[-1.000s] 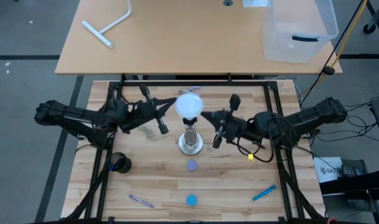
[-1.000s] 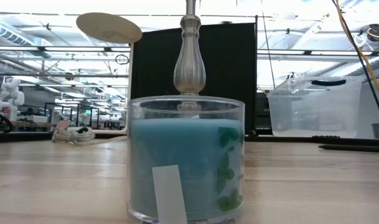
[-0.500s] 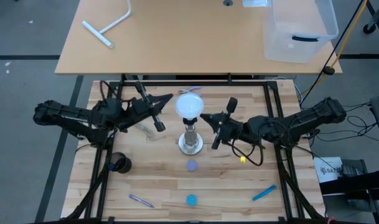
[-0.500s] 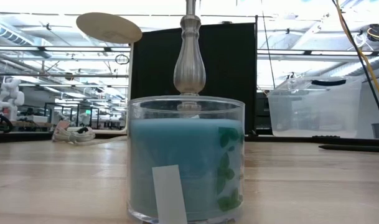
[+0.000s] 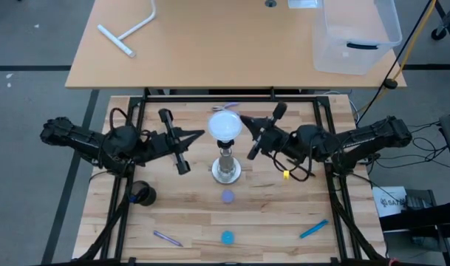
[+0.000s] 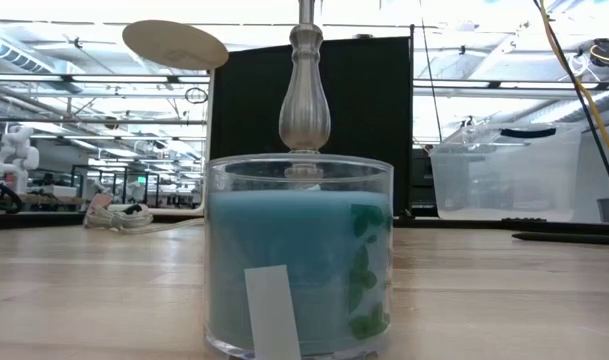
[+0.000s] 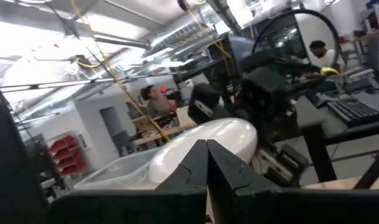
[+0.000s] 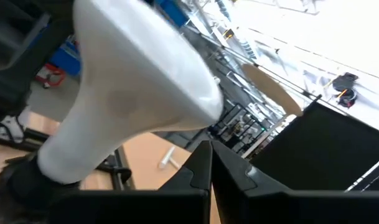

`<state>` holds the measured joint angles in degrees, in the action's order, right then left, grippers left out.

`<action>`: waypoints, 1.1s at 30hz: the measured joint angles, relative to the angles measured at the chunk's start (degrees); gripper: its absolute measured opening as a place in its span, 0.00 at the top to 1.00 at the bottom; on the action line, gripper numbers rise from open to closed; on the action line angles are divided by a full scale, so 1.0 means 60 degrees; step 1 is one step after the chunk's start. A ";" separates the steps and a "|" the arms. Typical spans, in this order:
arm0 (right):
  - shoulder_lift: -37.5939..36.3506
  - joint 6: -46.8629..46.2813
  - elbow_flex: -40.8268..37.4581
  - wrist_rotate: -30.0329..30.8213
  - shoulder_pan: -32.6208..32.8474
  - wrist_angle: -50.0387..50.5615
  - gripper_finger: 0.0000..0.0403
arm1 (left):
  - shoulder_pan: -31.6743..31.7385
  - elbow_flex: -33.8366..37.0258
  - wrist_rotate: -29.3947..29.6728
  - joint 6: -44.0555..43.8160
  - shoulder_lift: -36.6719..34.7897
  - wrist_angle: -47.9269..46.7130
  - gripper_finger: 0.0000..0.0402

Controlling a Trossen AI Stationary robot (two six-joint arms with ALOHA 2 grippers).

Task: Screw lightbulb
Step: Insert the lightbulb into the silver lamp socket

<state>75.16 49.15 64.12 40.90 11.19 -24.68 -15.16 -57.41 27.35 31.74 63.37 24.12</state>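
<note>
Lightbulb (image 5: 226, 125) seated atop socket stand (image 5: 226, 168), between both grippers. Left gripper (image 5: 202, 134) pressed together, just beside the globe; right gripper (image 5: 241, 118) likewise closed, tip near its other side. Risk: closed fingers nudging the globe sideways, tipping the stand on the bench (image 5: 269, 214).

Right gripper (image 8: 210, 163) fingers pressed together, tips meeting just under the lightbulb (image 8: 136, 87). Bulb fills much of the view: white, flaring wide from a narrower neck that sits in a black socket (image 8: 21, 186). Beyond it, a pale wooden tabletop (image 8: 149, 152) and a dark panel (image 8: 326, 162).
</note>
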 joint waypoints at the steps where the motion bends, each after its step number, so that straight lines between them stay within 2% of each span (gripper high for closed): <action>1: 0.0000 0.0045 0.0000 -0.0020 -0.0041 -0.0110 1.00 | 0.0004 0.0000 -0.0003 -0.0028 0.0000 -0.0061 1.00; 10: -0.0006 0.0417 0.0000 -0.0327 -0.0122 -0.0374 1.00 | 0.0298 0.0000 -0.0284 -0.0421 0.0198 -0.0296 1.00; 20: -0.0026 0.0661 0.0000 -0.0106 0.0290 -0.0321 1.00 | 0.0750 0.0000 -0.0296 -0.0741 0.0248 -0.0500 1.00; 25: -0.0041 0.0677 0.0021 -0.0406 0.0656 -0.0185 1.00 | 0.1079 0.0000 0.0480 -0.0980 0.0239 -0.0735 1.00; 33: -0.0011 0.0395 0.0015 -0.0402 0.1198 0.0639 1.00 | 0.1423 0.0004 0.0572 -0.1157 0.0226 -0.1049 1.00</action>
<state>75.09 51.52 64.20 38.49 18.38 -20.85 -6.62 -57.39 30.79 24.80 64.73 17.82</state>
